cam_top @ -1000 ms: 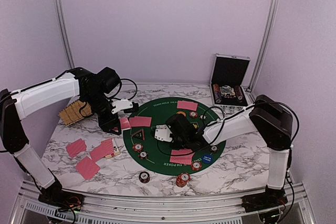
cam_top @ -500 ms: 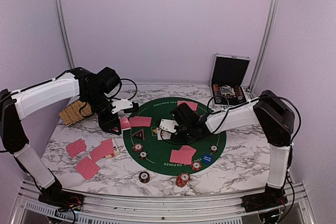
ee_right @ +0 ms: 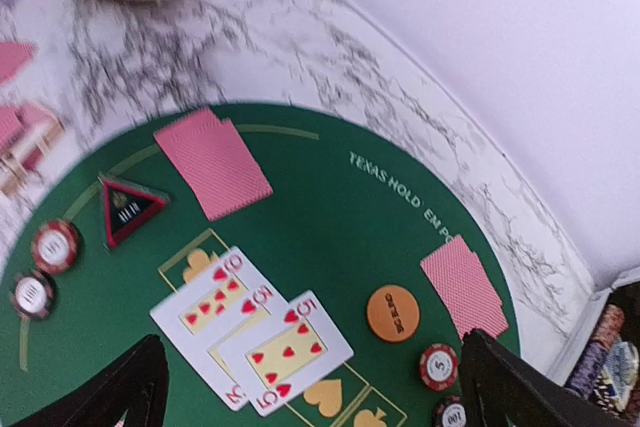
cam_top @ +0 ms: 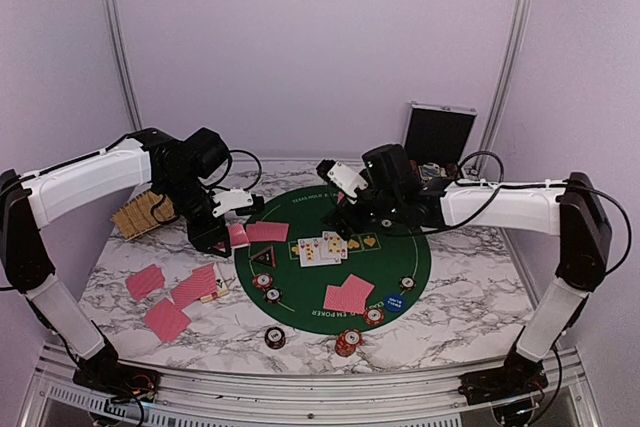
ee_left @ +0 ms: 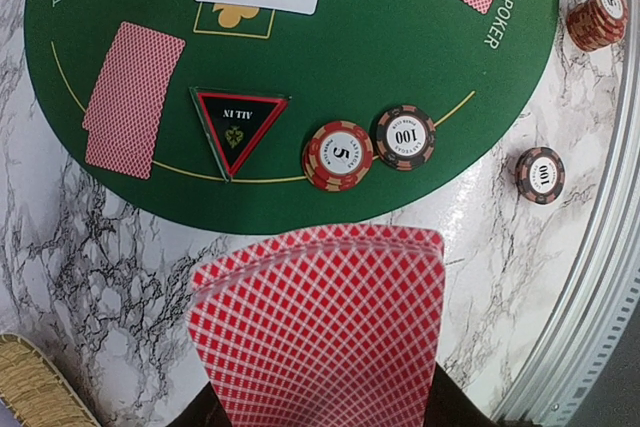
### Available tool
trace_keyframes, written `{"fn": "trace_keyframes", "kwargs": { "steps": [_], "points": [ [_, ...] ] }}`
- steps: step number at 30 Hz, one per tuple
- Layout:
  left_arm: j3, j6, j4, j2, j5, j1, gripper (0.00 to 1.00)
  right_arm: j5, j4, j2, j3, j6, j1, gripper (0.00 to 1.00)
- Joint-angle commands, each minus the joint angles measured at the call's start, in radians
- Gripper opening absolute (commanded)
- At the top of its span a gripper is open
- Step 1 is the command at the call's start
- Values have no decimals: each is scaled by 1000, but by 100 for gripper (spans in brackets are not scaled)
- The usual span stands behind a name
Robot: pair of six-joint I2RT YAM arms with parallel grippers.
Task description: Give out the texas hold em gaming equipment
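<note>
Right claw (cam_top: 342,185) high over 12 o'clock side of green mat (cam_top: 395,252); fingers spread wide, nothing between them. Left claw (cam_top: 226,234) just off mat's 9 o'clock edge, half closed on fan of red-backed cards (ee_left: 320,332). Face-up cards (ee_right: 250,332) at mat centre, overlapping. Face-down pairs (cam_top: 348,296) at 9, 12 and 5 o'clock.

Judged step: next board card. Take only top card off fan, pinched by its free edge. Lay it flat at 3 o'clock end of row without nudging neighbours. Steer clear of orange disc (ee_right: 391,312) and chips (ee_left: 340,155).
</note>
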Motion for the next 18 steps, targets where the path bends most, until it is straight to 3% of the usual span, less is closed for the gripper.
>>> {"fn": "trace_keyframes", "kwargs": {
  "steps": [1,2,4,9,12,18],
  "points": [
    [21,10,-16,-37,24,5,52,-590,199,-58,21,315,-145,99],
    [20,12,-16,-39,23,5,52,-738,244,-36,18,365,-171,99],
    [18,14,-15,-46,22,5,51,-834,272,26,48,446,-191,99],
    [24,7,-16,-50,24,6,51,-742,240,87,69,537,-188,99],
    [26,8,-16,-52,20,5,51,-697,311,53,21,619,-187,99],
    [30,7,-15,-50,27,5,51,-679,230,94,93,720,-183,99]
  ]
}}
